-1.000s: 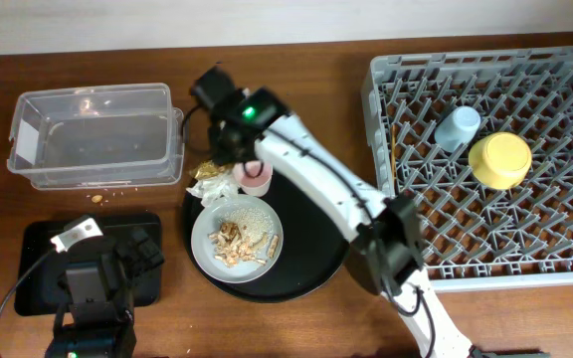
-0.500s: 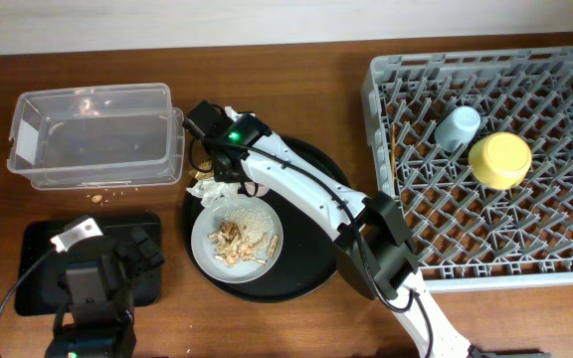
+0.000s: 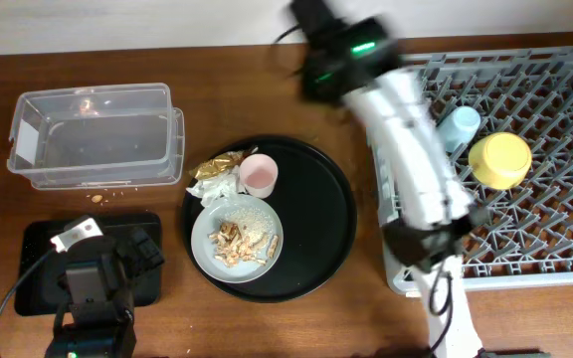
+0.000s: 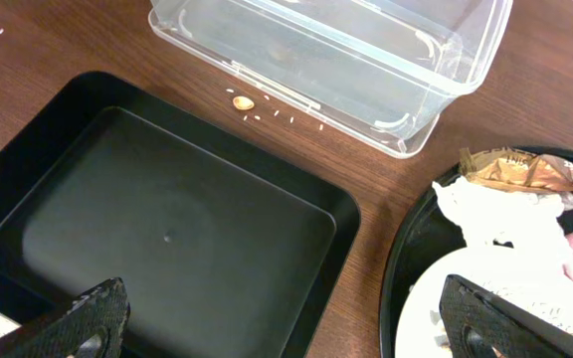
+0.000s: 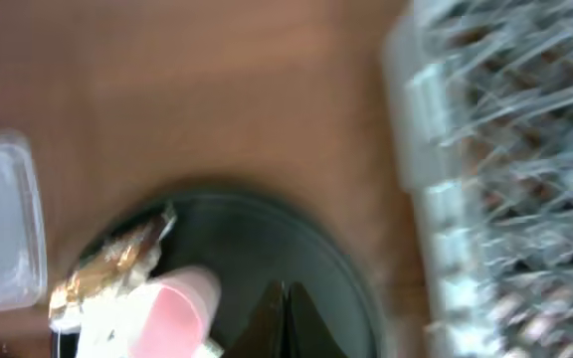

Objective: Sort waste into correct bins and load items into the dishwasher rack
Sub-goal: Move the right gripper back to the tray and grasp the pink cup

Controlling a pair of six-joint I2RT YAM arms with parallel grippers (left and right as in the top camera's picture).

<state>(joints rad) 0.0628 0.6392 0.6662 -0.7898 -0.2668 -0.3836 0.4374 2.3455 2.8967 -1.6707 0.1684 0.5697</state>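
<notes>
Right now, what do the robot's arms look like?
The right arm is made of white tubes with black joints, and a green light glows near its wrist. The left arm is black and boxy, with a white tag, a looping black cable and black fingers.

The dishwasher rack (image 3: 555,214) fills the right of the frame, with the bowl (image 3: 499,159) and second cup (image 3: 458,127) in it. The round tray (image 3: 316,214) at centre carries the plate (image 3: 205,231), cup (image 3: 259,175) and crumpled tissue (image 3: 217,184). The plastic box (image 3: 97,96) sits upper left, the flat tray (image 3: 33,261) lower left.
</notes>
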